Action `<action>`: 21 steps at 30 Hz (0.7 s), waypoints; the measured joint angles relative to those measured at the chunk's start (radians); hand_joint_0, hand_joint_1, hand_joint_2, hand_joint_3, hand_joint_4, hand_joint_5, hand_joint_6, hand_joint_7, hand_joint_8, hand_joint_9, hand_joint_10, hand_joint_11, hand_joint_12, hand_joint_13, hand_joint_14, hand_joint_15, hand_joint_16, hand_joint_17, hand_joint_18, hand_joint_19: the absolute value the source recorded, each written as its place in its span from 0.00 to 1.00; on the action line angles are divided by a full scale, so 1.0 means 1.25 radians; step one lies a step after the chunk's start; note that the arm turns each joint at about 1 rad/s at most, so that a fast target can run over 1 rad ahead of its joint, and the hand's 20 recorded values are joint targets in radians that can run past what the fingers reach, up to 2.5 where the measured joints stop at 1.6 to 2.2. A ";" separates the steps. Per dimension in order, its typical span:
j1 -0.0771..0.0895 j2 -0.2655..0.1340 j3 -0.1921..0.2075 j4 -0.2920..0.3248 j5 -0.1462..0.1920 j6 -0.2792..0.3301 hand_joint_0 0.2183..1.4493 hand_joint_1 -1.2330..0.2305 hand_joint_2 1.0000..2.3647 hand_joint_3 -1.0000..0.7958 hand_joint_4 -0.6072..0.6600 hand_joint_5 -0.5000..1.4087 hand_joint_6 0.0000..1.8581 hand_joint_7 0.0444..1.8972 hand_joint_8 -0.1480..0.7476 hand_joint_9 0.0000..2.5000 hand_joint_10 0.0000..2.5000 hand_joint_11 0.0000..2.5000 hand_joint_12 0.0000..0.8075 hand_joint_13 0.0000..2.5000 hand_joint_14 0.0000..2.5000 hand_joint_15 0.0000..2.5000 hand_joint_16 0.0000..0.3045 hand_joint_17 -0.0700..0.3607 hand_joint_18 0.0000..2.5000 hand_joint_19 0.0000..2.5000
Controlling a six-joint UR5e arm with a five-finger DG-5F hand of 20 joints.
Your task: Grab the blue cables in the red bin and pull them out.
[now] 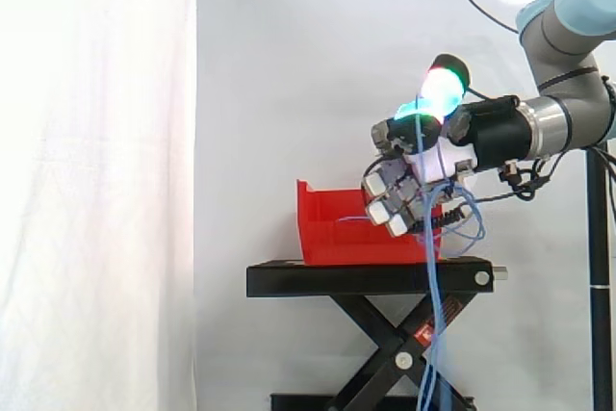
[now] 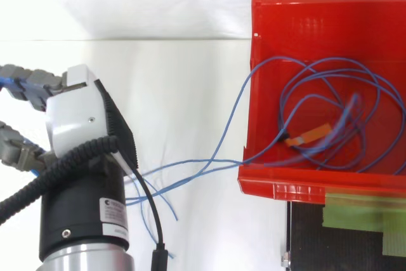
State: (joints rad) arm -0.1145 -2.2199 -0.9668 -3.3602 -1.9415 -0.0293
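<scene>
The red bin stands on a black stand. Thin blue cables lie coiled inside it, and several strands run out over its wall toward my hand. In the side view my hand hovers in front of the bin's right end. Its lower fingers are curled round the cables, and other fingertips glow green and cyan above. From the hand the blue cables hang down past the stand's edge, with a loop beside the wrist.
An orange tag lies among the cables in the bin. Green tape sticks to the stand below the bin. A white curtain hangs behind. A dark pole stands at the far right.
</scene>
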 measured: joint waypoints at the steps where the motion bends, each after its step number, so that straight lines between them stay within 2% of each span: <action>1: -0.001 0.000 0.000 0.001 -0.004 -0.014 0.51 0.21 0.00 0.00 0.45 0.87 0.12 0.49 0.41 0.33 0.00 0.09 0.39 0.27 0.01 0.12 0.13 0.37 0.24 0.17; 5: -0.001 0.000 0.000 0.002 -0.009 -0.041 0.51 0.22 0.00 0.00 0.46 0.87 0.12 0.50 0.42 0.33 0.00 0.10 0.39 0.28 0.01 0.14 0.13 0.37 0.25 0.17; 13: -0.002 0.000 0.001 0.010 -0.010 -0.056 0.51 0.22 0.00 0.00 0.46 0.87 0.12 0.49 0.42 0.35 0.00 0.12 0.39 0.34 0.01 0.19 0.13 0.37 0.29 0.19; 18: -0.002 0.000 0.001 0.018 -0.010 -0.063 0.51 0.22 0.00 0.00 0.46 0.87 0.12 0.50 0.42 0.36 0.01 0.14 0.39 0.40 0.01 0.27 0.13 0.38 0.32 0.23; 21: -0.002 0.000 0.000 0.021 -0.010 -0.064 0.52 0.22 0.00 0.00 0.46 0.87 0.12 0.50 0.42 0.37 0.01 0.17 0.39 0.45 0.01 0.36 0.14 0.38 0.34 0.25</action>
State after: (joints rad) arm -0.1167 -2.2203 -0.9663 -3.3337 -1.9543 -0.1094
